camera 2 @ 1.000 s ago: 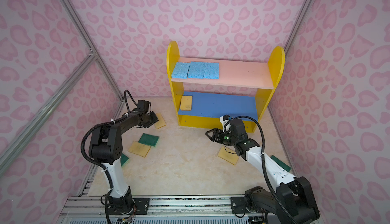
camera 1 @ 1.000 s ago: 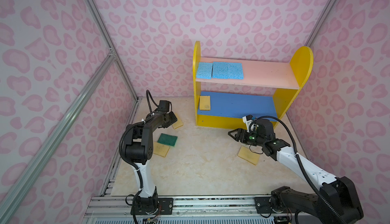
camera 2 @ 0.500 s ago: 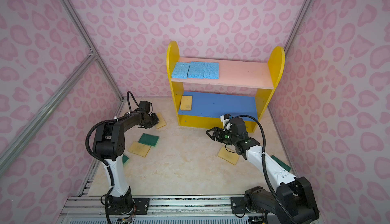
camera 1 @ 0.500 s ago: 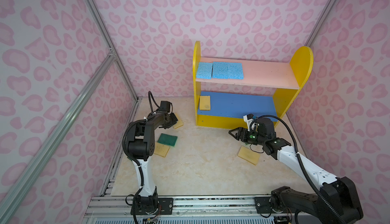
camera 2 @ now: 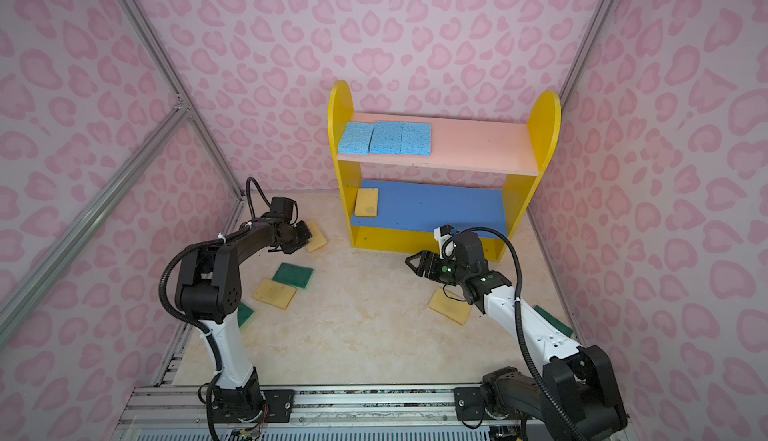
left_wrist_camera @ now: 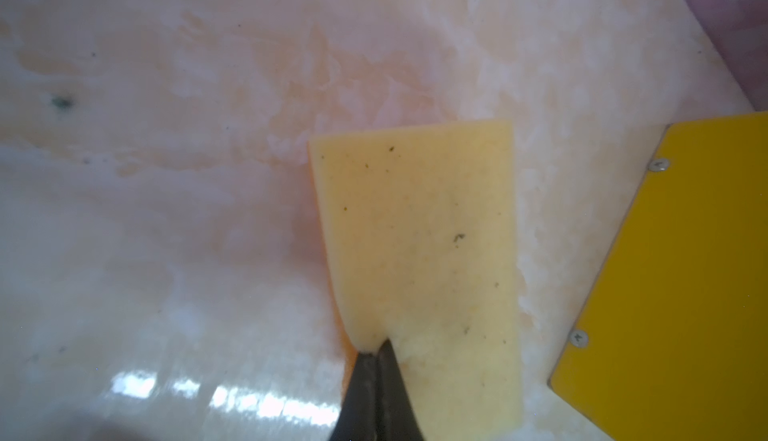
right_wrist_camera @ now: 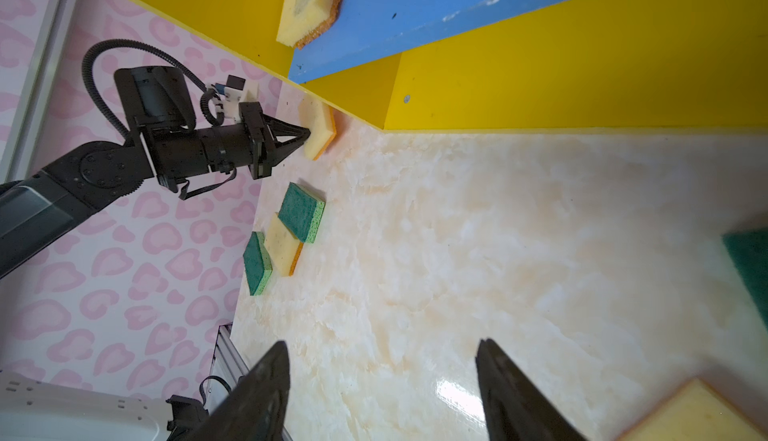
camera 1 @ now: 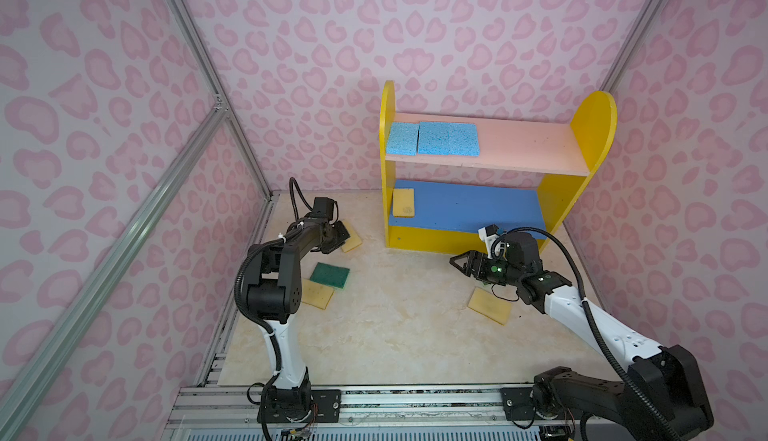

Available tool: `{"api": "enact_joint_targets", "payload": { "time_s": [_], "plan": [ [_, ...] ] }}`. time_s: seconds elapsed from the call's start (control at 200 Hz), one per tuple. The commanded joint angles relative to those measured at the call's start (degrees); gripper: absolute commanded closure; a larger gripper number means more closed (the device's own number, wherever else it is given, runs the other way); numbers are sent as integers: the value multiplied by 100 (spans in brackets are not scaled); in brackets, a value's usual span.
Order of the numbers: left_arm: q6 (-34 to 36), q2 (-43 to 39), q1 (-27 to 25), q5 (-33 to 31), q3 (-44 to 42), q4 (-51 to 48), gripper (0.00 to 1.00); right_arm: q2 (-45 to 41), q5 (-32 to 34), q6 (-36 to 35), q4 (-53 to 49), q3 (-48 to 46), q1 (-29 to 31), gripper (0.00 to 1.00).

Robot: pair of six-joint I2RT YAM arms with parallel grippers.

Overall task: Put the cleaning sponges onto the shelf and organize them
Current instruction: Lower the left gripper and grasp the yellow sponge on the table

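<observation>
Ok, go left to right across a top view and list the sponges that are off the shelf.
Half-hidden green sponge → bare yellow sponge → full green sponge → yellow sponge pinched by the left gripper → lone yellow sponge → far-right green sponge.

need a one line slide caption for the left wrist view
Left end effector shut on the edge of a pale yellow sponge over the marbled tabletop, yellow shelf panel alongside.
</observation>
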Motion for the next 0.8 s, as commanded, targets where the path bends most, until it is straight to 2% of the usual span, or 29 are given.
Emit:
{"api": "enact_joint_targets", "payload": {
  "time_s": [0.0,0.16,0.435,0.795],
  "plan": [
    [-21,-443,-27,134,-354,24,96,69,-70,67,195,-82,84,27],
    [-117,-1187,-208,163,-1155,238,96,170,48,292,557,-253,429,25],
    [-382,-2405,-905,308,-2111,349,96,359,327,802,1379,-452,1293,25],
    [-753,-3583,-1910,352,-2857,451,96,932,964,1452,2426,-499,2387,34]
  ]
}}
